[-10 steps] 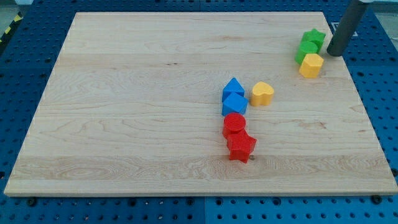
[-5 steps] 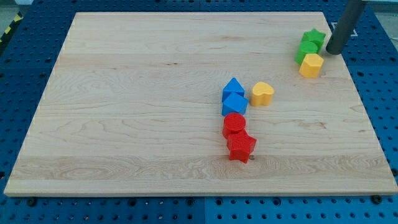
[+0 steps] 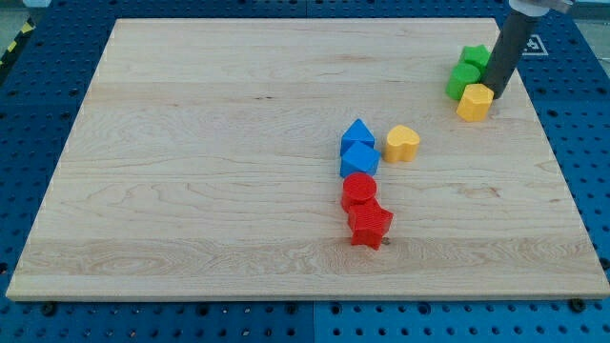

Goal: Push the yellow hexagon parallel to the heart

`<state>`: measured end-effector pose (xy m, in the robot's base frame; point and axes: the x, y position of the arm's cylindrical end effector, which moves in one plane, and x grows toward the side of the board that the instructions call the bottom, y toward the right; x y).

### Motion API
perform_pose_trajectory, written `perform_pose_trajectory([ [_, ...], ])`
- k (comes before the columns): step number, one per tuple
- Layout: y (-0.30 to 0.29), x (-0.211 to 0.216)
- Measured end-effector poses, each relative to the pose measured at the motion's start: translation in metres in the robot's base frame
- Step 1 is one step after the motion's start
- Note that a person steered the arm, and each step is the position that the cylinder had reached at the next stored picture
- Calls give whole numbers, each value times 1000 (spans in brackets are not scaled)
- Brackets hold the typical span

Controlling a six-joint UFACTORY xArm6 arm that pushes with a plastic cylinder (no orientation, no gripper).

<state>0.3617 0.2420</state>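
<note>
The yellow hexagon (image 3: 475, 103) lies near the board's right edge, toward the view's top. My tip (image 3: 496, 92) rests just to its upper right, touching or nearly touching it. A green block (image 3: 463, 78) sits directly above the hexagon, and a green star (image 3: 475, 55) lies above that, partly hidden by the rod. The yellow heart (image 3: 401, 143) lies near the board's middle, down and to the left of the hexagon.
Left of the heart are a blue triangle-like block (image 3: 357, 131) and a blue block (image 3: 359, 158) below it. Under them are a red round block (image 3: 359, 190) and a red star (image 3: 370, 225). The wooden board (image 3: 191, 143) lies on a blue pegboard.
My tip has moved left and slightly down, from beside the green blocks to the hexagon's upper right. The green blocks and the hexagon have shifted slightly left.
</note>
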Motion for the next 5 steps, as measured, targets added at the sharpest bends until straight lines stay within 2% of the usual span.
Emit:
perform_pose_trajectory([
  [5, -27, 10],
])
